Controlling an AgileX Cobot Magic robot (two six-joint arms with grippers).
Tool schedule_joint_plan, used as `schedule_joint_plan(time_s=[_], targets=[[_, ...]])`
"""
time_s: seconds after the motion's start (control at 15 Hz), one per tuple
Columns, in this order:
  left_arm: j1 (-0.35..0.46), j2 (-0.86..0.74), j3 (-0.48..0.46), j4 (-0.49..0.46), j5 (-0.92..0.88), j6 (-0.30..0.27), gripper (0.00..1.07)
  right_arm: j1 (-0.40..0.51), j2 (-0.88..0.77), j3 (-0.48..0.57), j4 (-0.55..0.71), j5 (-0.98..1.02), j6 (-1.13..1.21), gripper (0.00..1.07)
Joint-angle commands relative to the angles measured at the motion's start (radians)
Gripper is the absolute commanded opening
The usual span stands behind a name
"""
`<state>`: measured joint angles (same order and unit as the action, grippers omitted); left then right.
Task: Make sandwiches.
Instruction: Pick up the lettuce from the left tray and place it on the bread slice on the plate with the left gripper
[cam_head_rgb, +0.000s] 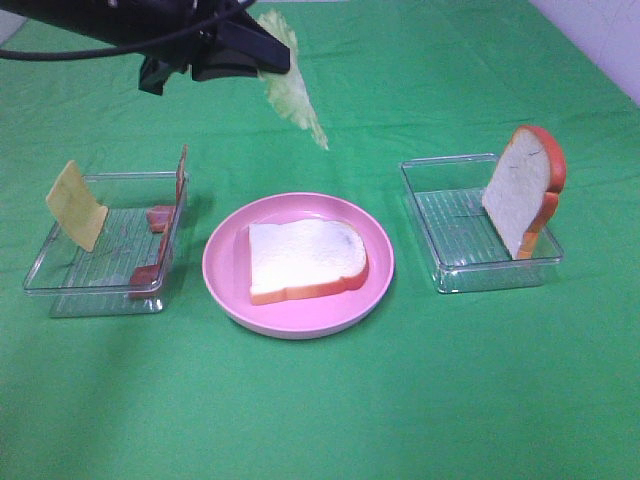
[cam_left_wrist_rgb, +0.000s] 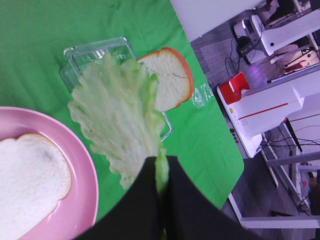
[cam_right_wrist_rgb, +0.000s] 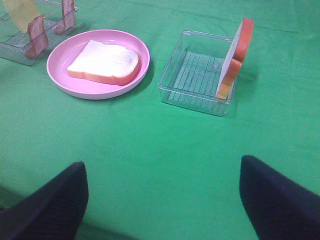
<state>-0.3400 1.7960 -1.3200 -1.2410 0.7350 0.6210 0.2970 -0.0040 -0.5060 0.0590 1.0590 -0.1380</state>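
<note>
Left pincer (cam_left_wrist_rgb: 161, 166) clamped on the stem end of the lettuce leaf (cam_left_wrist_rgb: 117, 117), jaws pressed together on it, up in the upper left of the high view. Dangles long and limp, well above the worktop (cam_head_rgb: 320, 420), tip pointing down toward the pink plate (cam_head_rgb: 225, 290). Flat on that plate, frame centre: one bread slice (cam_head_rgb: 305, 260), bare on top. Off to the left, a cheese square (cam_head_rgb: 75, 205) leaning in the tray near the bacon strips (cam_head_rgb: 152, 270). Off to the right, a second bread slice (cam_head_rgb: 520, 190) standing on edge in the other tray (cam_head_rgb: 440, 260). Right pincer (cam_right_wrist_rgb: 160, 200) spread wide, gripping nothing, with plate and right tray ahead of it.

Laying the leaf now, by the look of it. Best to carry it across until hanging over the middle of the bread, then lower gently so the free tip touches first and drapes along the slice. Worth drifting sideways a little while descending, to stop it folding under itself. Let go only once lying flat inside the crust. Floppy stuff, likely to slide toward the rim otherwise.
</note>
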Motion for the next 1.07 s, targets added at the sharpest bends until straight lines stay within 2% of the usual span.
schedule_joint_plan(time_s=[0.07, 0.27, 0.6, 0.73, 0.8, 0.87, 1.07], targets=[[-0.038, 0.049, -0.003, -0.049, -0.009, 0.035, 0.0, 0.003, -0.023, 0.003, -0.006, -0.001, 0.008, 0.76], [-0.078, 0.161, -0.003, -0.063, -0.017, 0.09, 0.0, 0.003, -0.023, 0.003, -0.006, -0.001, 0.008, 0.76], [-0.078, 0.266, -0.003, -0.05, -0.022, 0.095, 0.0, 0.003, -0.023, 0.003, -0.006, -0.001, 0.008, 0.76], [-0.078, 0.29, -0.003, -0.049, -0.022, 0.109, 0.0, 0.003, -0.023, 0.003, -0.006, -0.001, 0.008, 0.76], [-0.078, 0.296, -0.003, -0.047, -0.028, 0.147, 0.0, 0.003, -0.023, 0.003, -0.006, -0.001, 0.008, 0.76], [-0.078, 0.296, -0.003, -0.047, -0.03, 0.161, 0.0, 0.003, -0.023, 0.003, -0.006, -0.001, 0.008, 0.76], [-0.078, 0.296, -0.003, -0.037, -0.03, 0.162, 0.0, 0.003, -0.023, 0.003, -0.006, -0.001, 0.008, 0.76]])
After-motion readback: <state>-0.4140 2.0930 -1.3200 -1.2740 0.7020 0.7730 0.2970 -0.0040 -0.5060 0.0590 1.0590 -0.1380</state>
